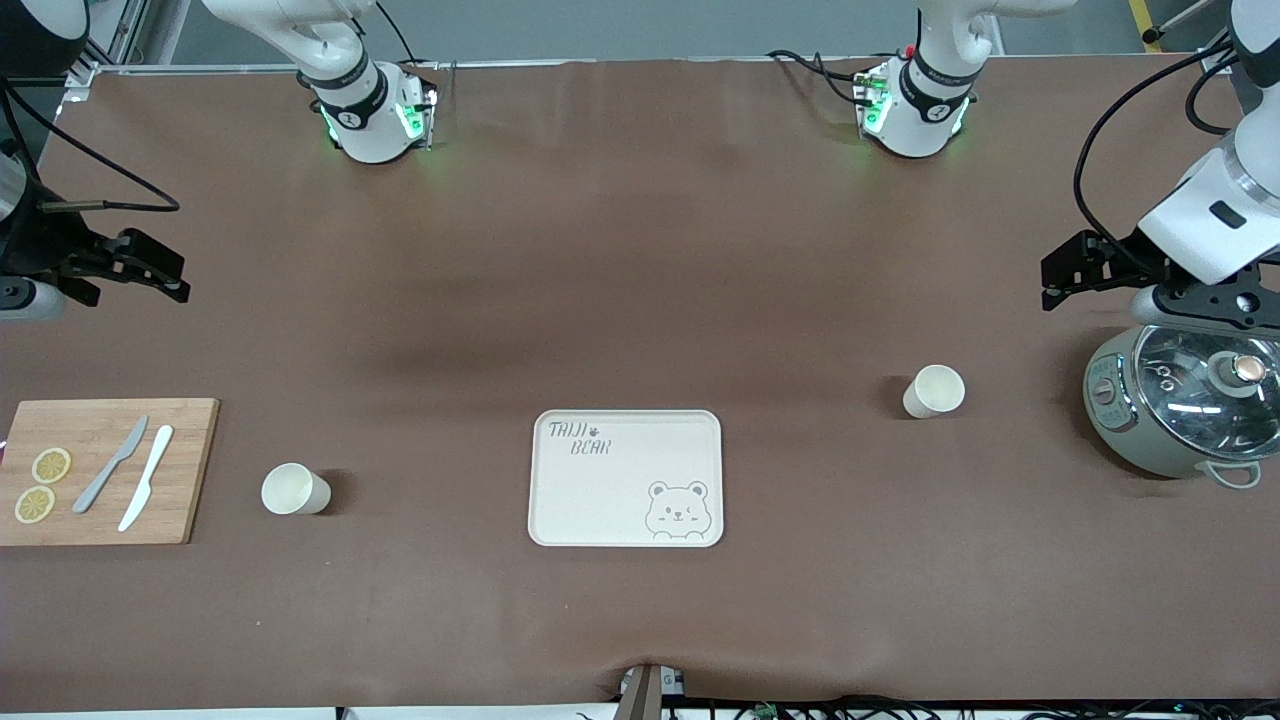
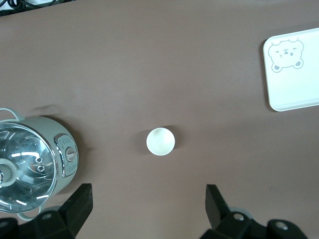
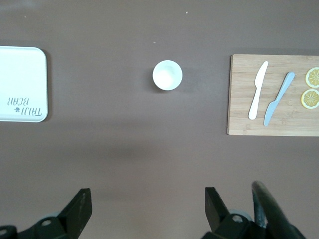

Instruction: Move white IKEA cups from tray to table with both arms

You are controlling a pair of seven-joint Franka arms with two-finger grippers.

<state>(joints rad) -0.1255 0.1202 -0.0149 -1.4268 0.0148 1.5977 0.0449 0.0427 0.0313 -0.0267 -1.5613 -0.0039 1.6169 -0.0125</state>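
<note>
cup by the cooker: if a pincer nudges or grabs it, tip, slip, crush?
The cup stands upright, small and slightly tapered, so a high side push probably tips it, then it rolls. Smooth handleless wall: may slip. Looks rigid, likely light.

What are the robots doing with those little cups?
Right now, nothing is being held. Both white cups stand on the table, off the tray: one cup near the cutting board, the other cup near the cooker. The left gripper hangs open above the table by the cooker; the right gripper hangs open at its own end of the table.
</note>
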